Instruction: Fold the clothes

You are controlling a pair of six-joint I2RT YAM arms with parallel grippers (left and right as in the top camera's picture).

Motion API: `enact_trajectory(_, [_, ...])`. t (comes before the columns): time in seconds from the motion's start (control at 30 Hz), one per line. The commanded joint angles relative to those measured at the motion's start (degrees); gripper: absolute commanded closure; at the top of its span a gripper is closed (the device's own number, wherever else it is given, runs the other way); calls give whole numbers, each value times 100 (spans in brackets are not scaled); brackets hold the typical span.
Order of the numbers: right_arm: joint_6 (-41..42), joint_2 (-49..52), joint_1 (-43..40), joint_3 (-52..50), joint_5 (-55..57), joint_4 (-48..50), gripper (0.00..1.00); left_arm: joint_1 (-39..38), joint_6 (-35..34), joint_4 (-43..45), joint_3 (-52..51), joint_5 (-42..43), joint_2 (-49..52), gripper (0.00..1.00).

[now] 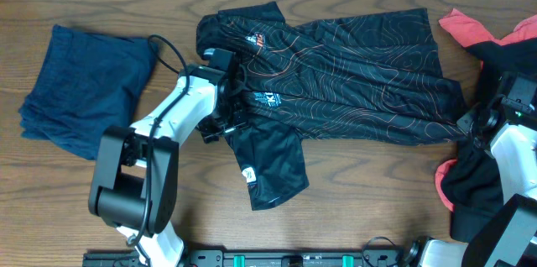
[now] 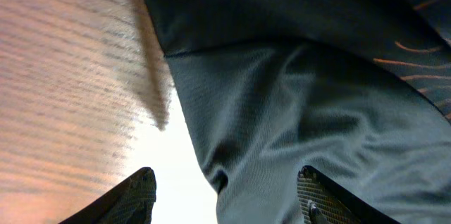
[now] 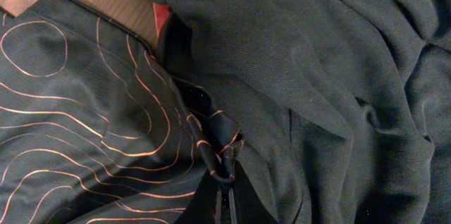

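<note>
The black jersey [image 1: 352,74] with thin orange contour lines lies spread across the middle of the table, one sleeve [image 1: 268,162] reaching toward the front. My left gripper [image 1: 220,127] hangs over the jersey's left part. In the left wrist view it is open [image 2: 225,196], with the edge of the grey-black sleeve fabric [image 2: 282,111] between its fingers. My right gripper [image 1: 468,124] is at the jersey's right corner. In the right wrist view it is shut [image 3: 225,203] on a pinched fold of the jersey hem [image 3: 218,157].
A folded navy garment [image 1: 80,86] lies at the left. A red garment [image 1: 470,28] sits at the back right. A plain black garment [image 1: 470,187] with red under it lies by the right arm, and fills the right half of the right wrist view [image 3: 352,76].
</note>
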Motion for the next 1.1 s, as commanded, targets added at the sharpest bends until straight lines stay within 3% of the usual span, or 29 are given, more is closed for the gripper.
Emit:
enact_trajectory(0.0, [-85,-24,-39,120,17,9,99,-81,-70,85,-17,-103,190,34])
enact_trajectory(0.4, [-85,-24,-39,120,17,-2,99,-282,-116,302,-22,-66,514,34])
enact_trajectory(0.53, [-85,-24,-39,120,17,-4,99,-282,-111,317,-22,-68,527,49])
enact_trajectory(0.6, [-85,-24,-39,120,17,-7,99,-282,-109,315,-22,-68,527,71])
enact_trajectory(0.7, [-85,-24,-39,120,15,-7,99,-258,-20,308,-7,-68,498,93])
enact_trajectory(0.9, [-142,-24,-39,120,-214,-96,99,22,361,-103,151,-66,26,94])
enact_trajectory(1.07, [-345,-28,-39,120,-588,-201,99,387,748,-546,157,-22,-946,94])
